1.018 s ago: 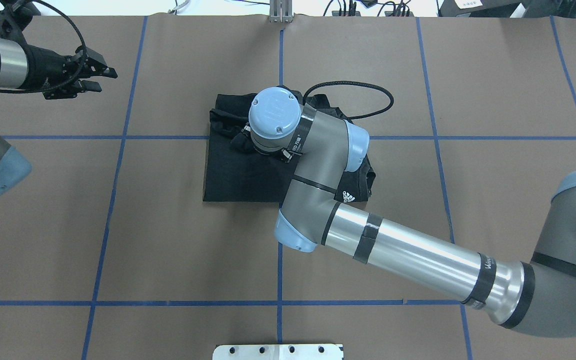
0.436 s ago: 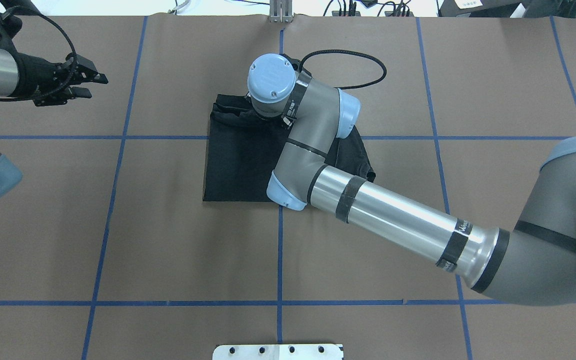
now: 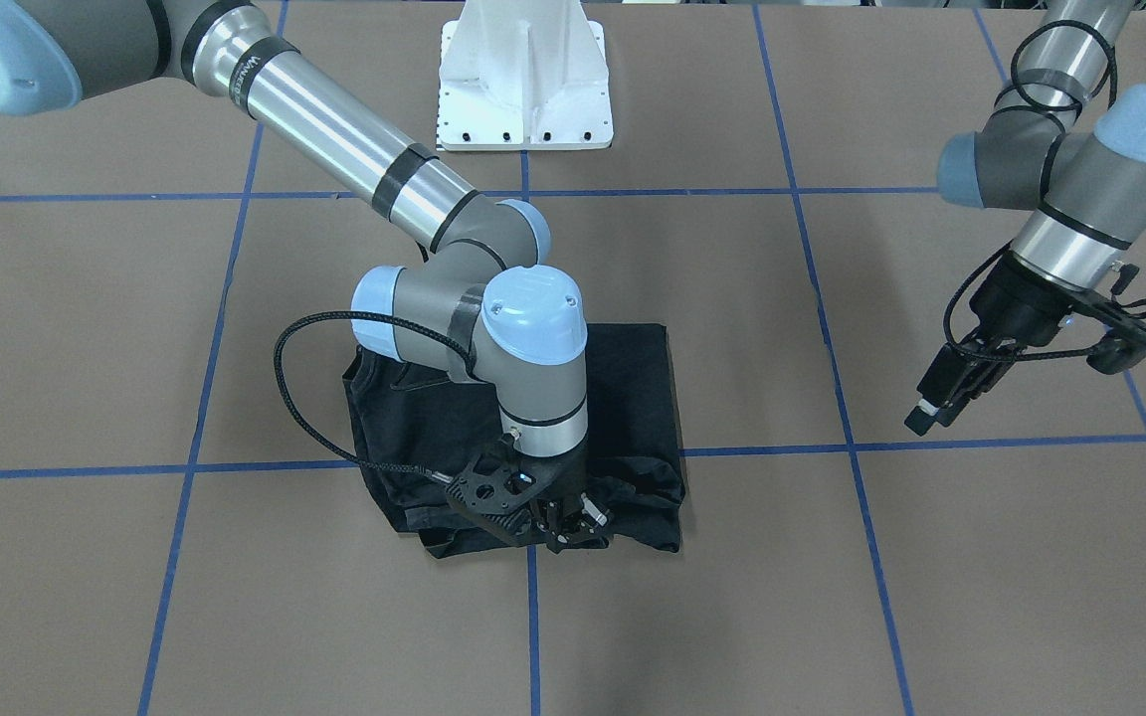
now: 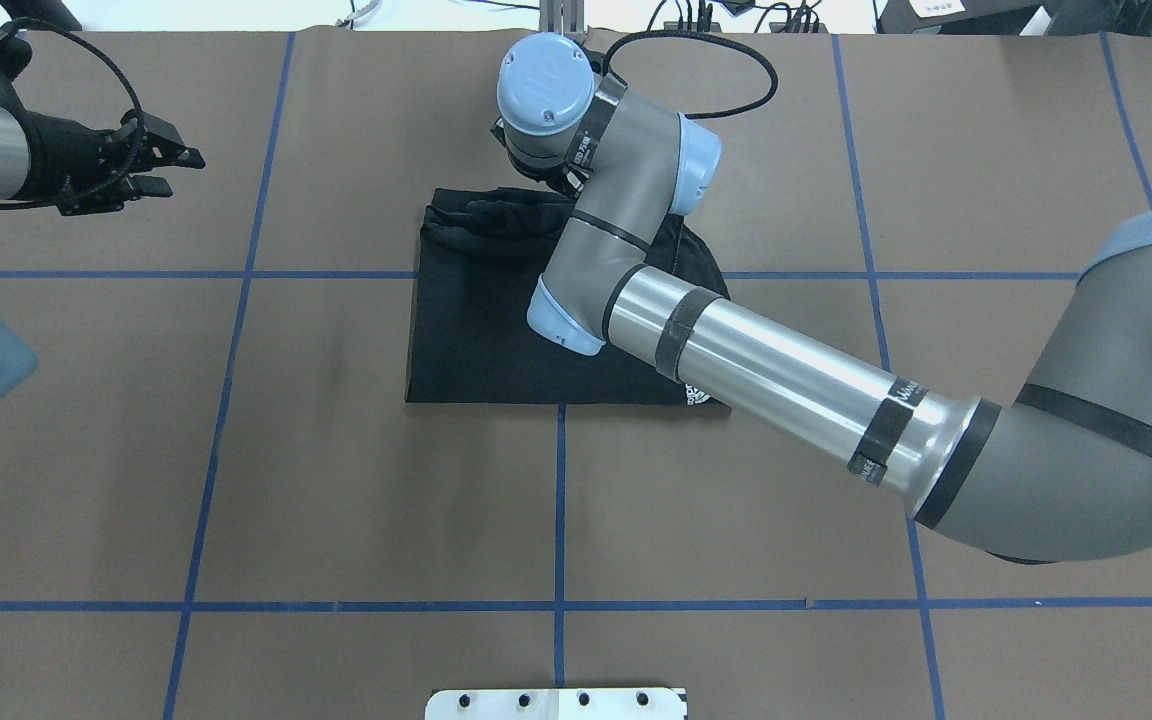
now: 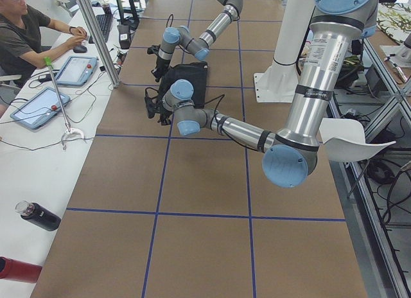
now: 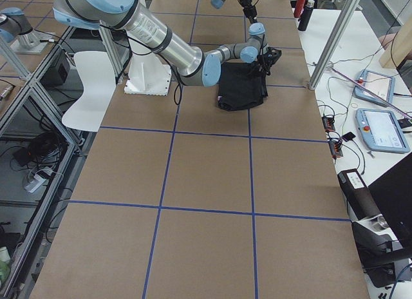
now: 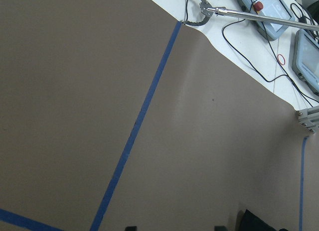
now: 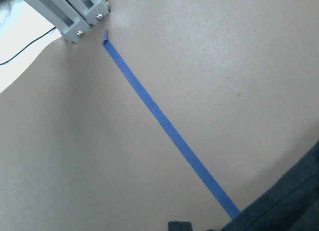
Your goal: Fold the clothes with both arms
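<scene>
The clothes, a black T-shirt (image 4: pixel 476 330) (image 3: pixel 633 398), lie folded into a rough square at the table's middle, with bunched fabric along the far edge. My right arm reaches over the shirt. The right gripper (image 3: pixel 561 537) stands low at that far edge, its fingers close together on the bunched cloth; in the overhead view the wrist hides it. A corner of the black shirt (image 8: pixel 294 201) shows in the right wrist view. My left gripper (image 4: pixel 171 170) (image 3: pixel 931 418) hangs open and holds nothing above bare paper at the far left, well away from the shirt.
Brown paper with a blue tape grid (image 4: pixel 560 500) covers the table. The white pedestal base (image 3: pixel 525 89) stands at the robot's side. A black cable loop (image 4: pixel 736 70) trails from the right wrist. An aluminium post (image 4: pixel 561 25) stands at the far edge. A person (image 5: pixel 26 35) sits at the side table with tablets.
My right gripper has moved from the shirt's middle to its far edge. The left gripper drew slightly back to the left.
</scene>
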### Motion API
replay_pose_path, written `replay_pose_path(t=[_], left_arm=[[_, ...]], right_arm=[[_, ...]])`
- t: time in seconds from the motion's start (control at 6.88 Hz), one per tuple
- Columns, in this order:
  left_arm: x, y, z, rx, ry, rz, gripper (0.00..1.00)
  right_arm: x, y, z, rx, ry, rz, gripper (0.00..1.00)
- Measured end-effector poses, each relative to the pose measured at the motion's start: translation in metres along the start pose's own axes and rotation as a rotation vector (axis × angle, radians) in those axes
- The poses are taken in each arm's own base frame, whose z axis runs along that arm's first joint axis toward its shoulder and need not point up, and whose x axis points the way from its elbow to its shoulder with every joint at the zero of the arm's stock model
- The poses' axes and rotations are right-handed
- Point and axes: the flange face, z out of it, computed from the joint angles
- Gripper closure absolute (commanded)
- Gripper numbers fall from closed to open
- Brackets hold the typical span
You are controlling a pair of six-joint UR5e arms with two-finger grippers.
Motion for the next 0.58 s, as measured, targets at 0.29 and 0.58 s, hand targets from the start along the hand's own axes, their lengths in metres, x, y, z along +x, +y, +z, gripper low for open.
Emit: replay_pose_path(t=[0.29, 0.58], left_arm=[[0.000, 0.001, -0.004, 0.000, 0.004, 0.006, 0.39], [-0.008, 0.005, -0.013, -0.010, 0.000, 0.039, 0.39]], right_arm=[[-0.021, 0.018, -0.036, -0.059, 0.000, 0.007, 1.00], [0.004, 0.081, -0.045, -0.129, 0.027, -0.054, 1.00]])
